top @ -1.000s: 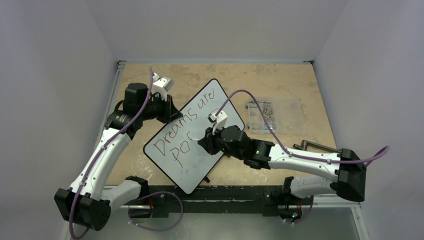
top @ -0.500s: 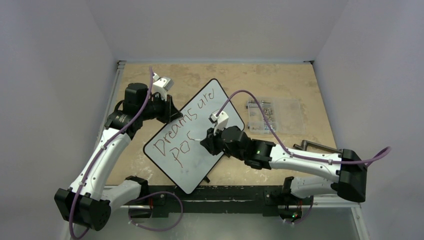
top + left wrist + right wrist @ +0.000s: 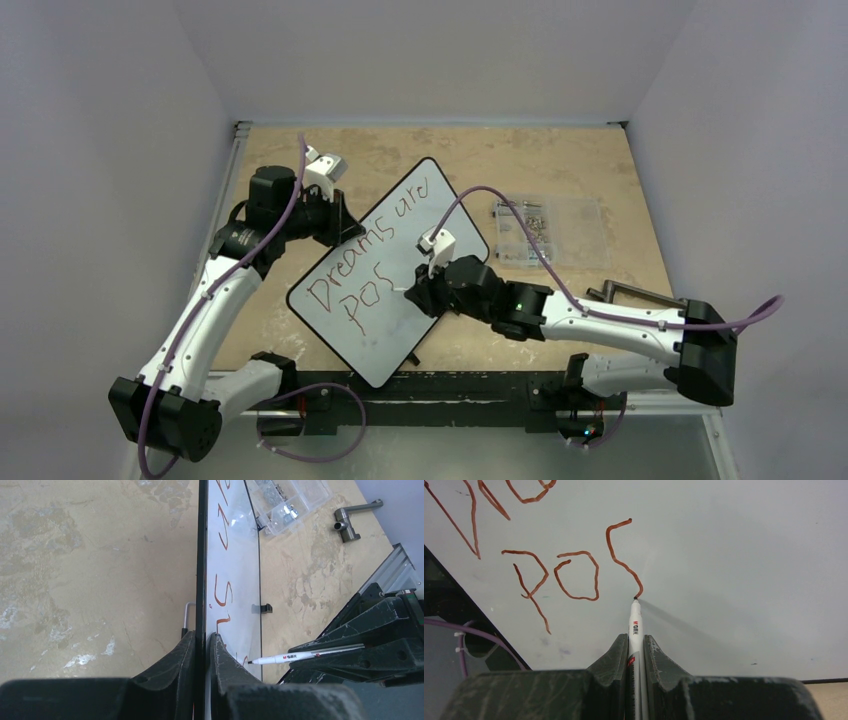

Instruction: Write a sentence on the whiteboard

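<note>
The whiteboard (image 3: 400, 250) lies slanted across the table middle, with "Dreams are" and "Pos" on it in red-brown. My left gripper (image 3: 338, 222) is shut on the board's upper-left rim; in the left wrist view the black rim of the whiteboard (image 3: 235, 575) runs between the two fingers of the gripper (image 3: 202, 637). My right gripper (image 3: 635, 639) is shut on a white marker (image 3: 635, 625) whose tip touches the whiteboard (image 3: 734, 555) at the bottom of the "s". In the top view the right gripper (image 3: 418, 292) sits over the board's right half. The marker (image 3: 295, 656) also shows from the left wrist.
A clear compartment box (image 3: 548, 230) of small metal parts lies right of the board. A metal handle piece (image 3: 630, 293) rests near the right arm. The board's small black foot (image 3: 265, 608) pokes out at its edge. Walls close the table on three sides.
The right gripper has slid the marker slightly right and toward the near edge, finishing the "s" after "Po". The left gripper has stayed put on the board's rim.
</note>
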`<state>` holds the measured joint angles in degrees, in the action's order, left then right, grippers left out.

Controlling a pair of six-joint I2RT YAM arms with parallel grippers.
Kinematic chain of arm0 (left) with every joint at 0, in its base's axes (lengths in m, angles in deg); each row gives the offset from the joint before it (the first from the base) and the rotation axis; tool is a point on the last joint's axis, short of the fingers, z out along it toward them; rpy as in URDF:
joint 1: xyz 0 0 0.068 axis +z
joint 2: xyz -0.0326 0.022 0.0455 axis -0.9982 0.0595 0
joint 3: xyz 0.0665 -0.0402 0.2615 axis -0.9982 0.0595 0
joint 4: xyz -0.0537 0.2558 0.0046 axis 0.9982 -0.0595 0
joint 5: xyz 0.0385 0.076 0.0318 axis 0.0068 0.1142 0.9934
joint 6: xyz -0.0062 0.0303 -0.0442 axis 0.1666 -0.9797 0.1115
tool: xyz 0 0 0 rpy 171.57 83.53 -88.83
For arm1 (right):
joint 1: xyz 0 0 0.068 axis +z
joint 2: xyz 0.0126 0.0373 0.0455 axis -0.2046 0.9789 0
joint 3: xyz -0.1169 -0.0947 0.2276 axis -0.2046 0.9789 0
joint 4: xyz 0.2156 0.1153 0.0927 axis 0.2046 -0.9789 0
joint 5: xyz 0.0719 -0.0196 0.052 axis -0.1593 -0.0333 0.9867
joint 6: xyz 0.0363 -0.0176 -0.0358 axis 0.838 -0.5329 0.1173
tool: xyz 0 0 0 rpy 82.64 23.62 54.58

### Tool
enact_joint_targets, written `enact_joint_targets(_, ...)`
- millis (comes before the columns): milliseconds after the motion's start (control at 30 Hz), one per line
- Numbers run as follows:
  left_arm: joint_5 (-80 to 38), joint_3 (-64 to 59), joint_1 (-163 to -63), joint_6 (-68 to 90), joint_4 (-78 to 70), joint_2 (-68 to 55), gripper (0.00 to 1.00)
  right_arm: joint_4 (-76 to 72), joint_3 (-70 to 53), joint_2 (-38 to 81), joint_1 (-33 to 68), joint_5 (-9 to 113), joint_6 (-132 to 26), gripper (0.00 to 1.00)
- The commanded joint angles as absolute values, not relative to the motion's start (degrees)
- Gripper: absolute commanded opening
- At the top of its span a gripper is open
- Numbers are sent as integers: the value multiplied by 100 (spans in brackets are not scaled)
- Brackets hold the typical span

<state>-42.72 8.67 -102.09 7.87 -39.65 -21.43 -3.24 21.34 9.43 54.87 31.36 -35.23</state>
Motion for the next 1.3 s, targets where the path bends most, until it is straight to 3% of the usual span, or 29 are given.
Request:
enact_joint_targets(0, -4295, 770, -10223, 694, -3419, -2367, 0, -341, 2086, 1111, 5464, 3596, -3836, 0)
enact_joint_targets(533, -4295, 778, -10223, 703, -3410, -2358, 0, 177, 1508, 849, 5470, 4047, -4001, 0)
enact_joint_targets(933, -4304, 779, -10223, 702, -3410, -2336, 0, 112, 1576, 386, 5374, 2668, -3822, 0)
enact_joint_targets(1267, -4289, 779, -10223, 703, -3410, -2338, 0, -85, 1401, 674, 5124, 2500, -3757, 0)
